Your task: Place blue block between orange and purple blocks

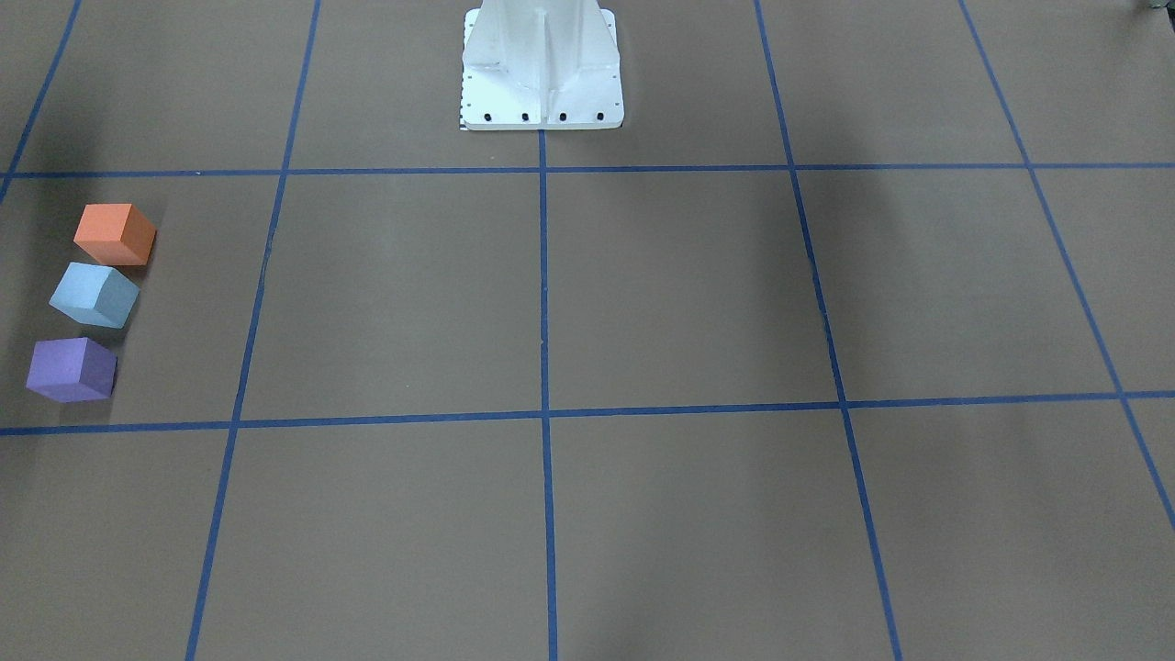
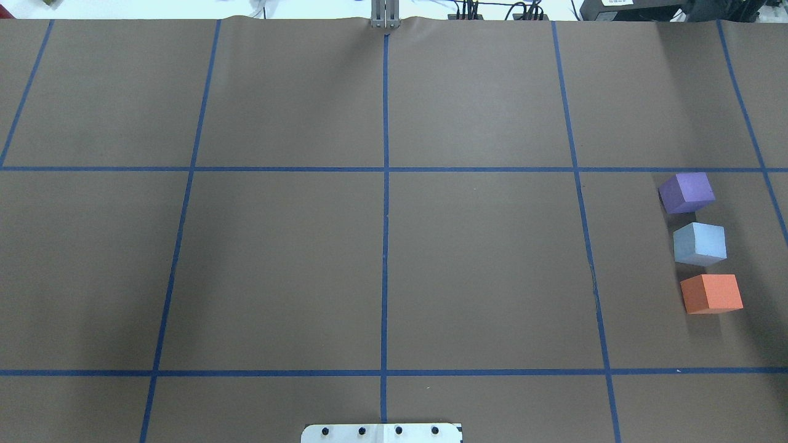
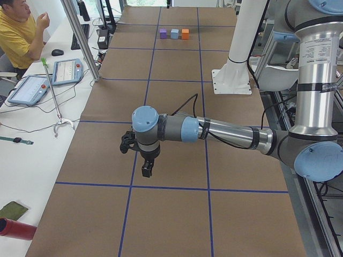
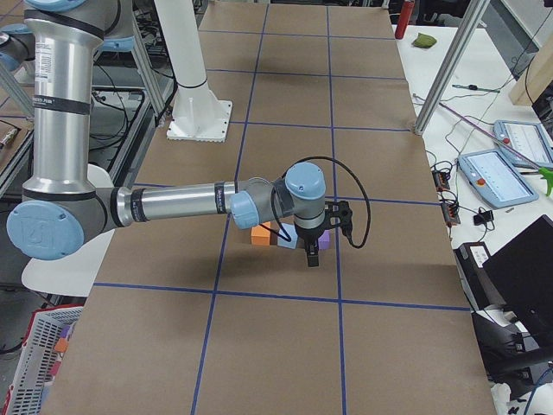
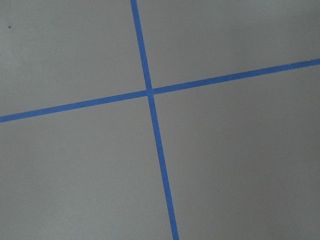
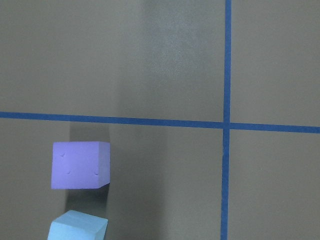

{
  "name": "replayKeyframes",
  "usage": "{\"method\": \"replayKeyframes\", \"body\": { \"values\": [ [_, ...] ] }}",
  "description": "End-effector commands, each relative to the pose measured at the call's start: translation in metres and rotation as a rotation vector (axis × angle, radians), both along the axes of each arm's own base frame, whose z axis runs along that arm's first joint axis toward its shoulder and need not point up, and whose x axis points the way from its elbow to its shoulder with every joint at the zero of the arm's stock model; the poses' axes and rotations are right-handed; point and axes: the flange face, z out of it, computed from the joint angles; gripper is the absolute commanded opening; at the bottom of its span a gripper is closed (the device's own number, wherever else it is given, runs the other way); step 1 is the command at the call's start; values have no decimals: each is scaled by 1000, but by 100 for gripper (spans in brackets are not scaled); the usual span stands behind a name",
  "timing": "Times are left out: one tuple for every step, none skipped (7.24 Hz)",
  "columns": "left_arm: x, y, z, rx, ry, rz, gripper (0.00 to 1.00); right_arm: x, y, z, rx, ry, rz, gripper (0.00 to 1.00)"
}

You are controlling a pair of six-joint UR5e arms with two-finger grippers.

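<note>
Could knock blue block [image 2: 700, 244], near right gripper [image 4: 312, 258], away from orange block [image 2: 711, 294] and purple block [image 2: 686, 192] by dipping. Cannot tell whether spread or squeezed.

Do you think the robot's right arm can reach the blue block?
Probably yes: the right gripper hangs near the blue block, and nothing covers it, though the orange block and purple block flank it.

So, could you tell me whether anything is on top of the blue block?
Nothing: the blue block shows a bare top face, between the purple block and the orange block. Its underside, against the table, is hidden.
</note>
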Motion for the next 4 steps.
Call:
{"method": "replayKeyframes", "body": {
  "values": [
    [0,-1,1,8,0,1,100,-1,0,-2,-8,-13,3,100],
    [0,-6,0,41,3,-5,100,-3,-7,1,-9,-13,-3,100],
    [1,-2,-12,60,18,-5,100,-5,-24,-3,-19,-19,-3,100],
    [1,-3,-15,68,22,-5,100,-6,-24,-4,-38,-36,-8,100]
  ]
}}
